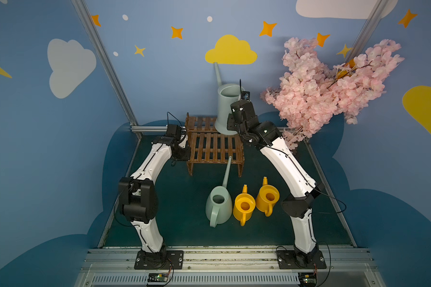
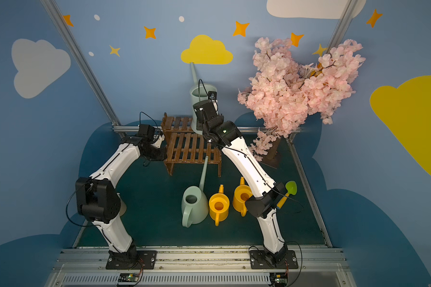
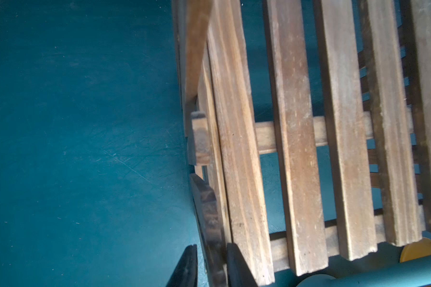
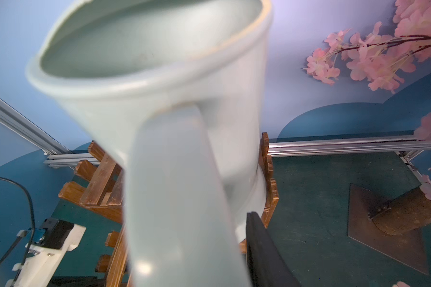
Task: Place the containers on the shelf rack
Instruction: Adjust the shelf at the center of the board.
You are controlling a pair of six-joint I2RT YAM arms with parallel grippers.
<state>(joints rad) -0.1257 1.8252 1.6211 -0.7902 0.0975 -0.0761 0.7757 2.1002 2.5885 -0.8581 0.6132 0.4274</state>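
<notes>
Now, grey-blue can stands on upper tier of rack; right gripper jaws flank its handle, clamped or apart cannot be told. Left gripper jaws clamp rack's side board. On bench before rack: mint can, yellow cans.

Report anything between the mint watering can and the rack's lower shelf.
Nothing visible does. The mint watering can stands before the shelf rack, whose lower shelf is bare; the yellow cans stand beside it.

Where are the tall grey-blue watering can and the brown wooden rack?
Tall grey-blue plastic watering can [image 1: 223, 111]: in a top view, body wall.
Dark brown wooden slatted shelf rack [image 1: 210, 147]: in a top view, lower shelf.
</notes>
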